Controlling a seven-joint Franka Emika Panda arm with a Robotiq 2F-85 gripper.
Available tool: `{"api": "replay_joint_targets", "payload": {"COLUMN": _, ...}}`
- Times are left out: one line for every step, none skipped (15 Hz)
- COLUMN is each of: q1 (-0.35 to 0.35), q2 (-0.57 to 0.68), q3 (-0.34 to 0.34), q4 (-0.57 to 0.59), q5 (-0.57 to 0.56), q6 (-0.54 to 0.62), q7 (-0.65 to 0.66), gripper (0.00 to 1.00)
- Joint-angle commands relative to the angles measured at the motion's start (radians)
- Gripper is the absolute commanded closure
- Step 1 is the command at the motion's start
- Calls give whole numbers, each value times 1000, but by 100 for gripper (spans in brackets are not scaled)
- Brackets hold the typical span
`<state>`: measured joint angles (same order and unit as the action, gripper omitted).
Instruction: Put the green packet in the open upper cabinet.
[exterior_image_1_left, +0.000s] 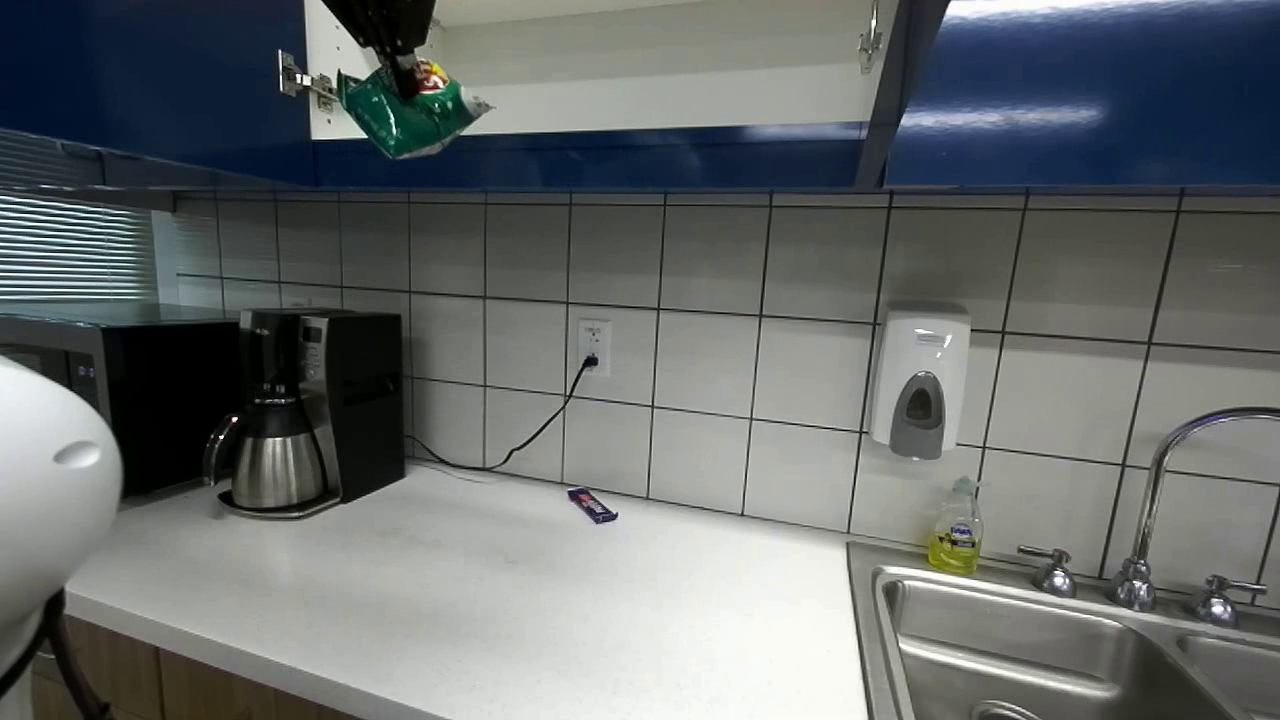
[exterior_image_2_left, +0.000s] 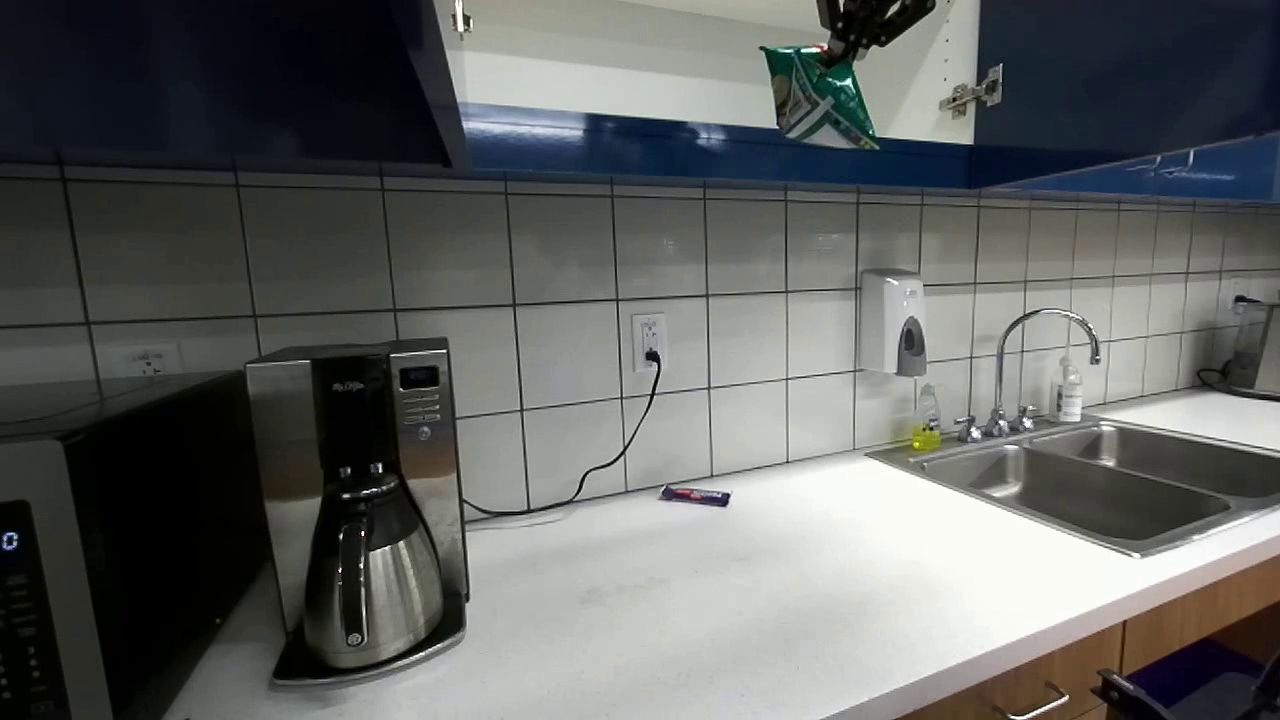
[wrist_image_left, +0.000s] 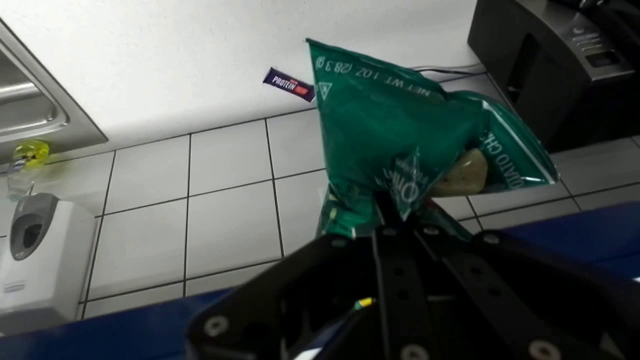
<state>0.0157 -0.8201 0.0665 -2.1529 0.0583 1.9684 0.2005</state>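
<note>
The green packet (exterior_image_1_left: 415, 122) hangs in the air in both exterior views (exterior_image_2_left: 800, 85), in front of the open upper cabinet and overlapping its blue bottom trim (exterior_image_1_left: 620, 160). My gripper (exterior_image_1_left: 405, 78) is shut on the packet, pinching it near its upper part. In the wrist view the packet (wrist_image_left: 370, 120) is crumpled between the black fingertips (wrist_image_left: 395, 210). The white cabinet interior (exterior_image_2_left: 620, 60) shows in both exterior views; its upper part is out of frame. In the wrist view only the blue trim of the cabinet shows (wrist_image_left: 150, 325), along with the counter and tiled wall.
Open blue doors (exterior_image_1_left: 150, 80) stand at both sides of the cabinet (exterior_image_1_left: 1090, 100), with hinges (exterior_image_1_left: 305, 82) near the packet. Below are a coffee maker (exterior_image_2_left: 400, 500), a microwave (exterior_image_2_left: 150, 540), a protein bar (exterior_image_1_left: 592, 505), a soap dispenser (exterior_image_1_left: 920, 380) and a sink (exterior_image_1_left: 1000, 640).
</note>
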Motion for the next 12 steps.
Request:
{"api": "replay_joint_targets", "payload": {"q1": -44, "q2": 79, "q3": 22, "q4": 120, "q5": -10, "q6": 17, "q7": 36, "gripper": 100}}
{"api": "replay_joint_targets", "payload": {"q1": -49, "q2": 99, "q3": 22, "q4": 148, "q5": -12, "q6": 26, "q7": 41, "gripper": 100}}
{"api": "replay_joint_targets", "payload": {"q1": -53, "q2": 116, "q3": 23, "q4": 173, "q5": -14, "q6": 37, "q7": 44, "gripper": 100}}
{"api": "replay_joint_targets", "payload": {"q1": -58, "q2": 136, "q3": 24, "q4": 202, "q5": -15, "q6": 41, "q7": 51, "gripper": 100}}
{"api": "replay_joint_targets", "payload": {"q1": -66, "q2": 159, "q3": 26, "q4": 230, "q5": -20, "q6": 48, "q7": 60, "gripper": 100}}
{"api": "replay_joint_targets", "payload": {"q1": -73, "q2": 183, "q3": 30, "q4": 261, "q5": -26, "q6": 51, "q7": 72, "gripper": 100}}
{"api": "replay_joint_targets", "payload": {"q1": -79, "q2": 206, "q3": 34, "q4": 289, "q5": -33, "q6": 55, "q7": 84, "gripper": 100}}
{"api": "replay_joint_targets", "payload": {"q1": -85, "q2": 227, "q3": 37, "q4": 315, "q5": -39, "q6": 60, "q7": 96, "gripper": 100}}
{"api": "replay_joint_targets", "payload": {"q1": -91, "q2": 249, "q3": 40, "q4": 341, "q5": -49, "q6": 64, "q7": 109, "gripper": 100}}
{"api": "replay_joint_targets", "payload": {"q1": -100, "q2": 273, "q3": 45, "q4": 367, "q5": -60, "q6": 69, "q7": 126, "gripper": 100}}
{"api": "replay_joint_targets", "payload": {"q1": -109, "q2": 292, "q3": 52, "q4": 387, "q5": -74, "q6": 78, "q7": 149, "gripper": 100}}
{"api": "replay_joint_targets", "payload": {"q1": -117, "q2": 316, "q3": 57, "q4": 408, "q5": -90, "q6": 84, "q7": 171, "gripper": 100}}
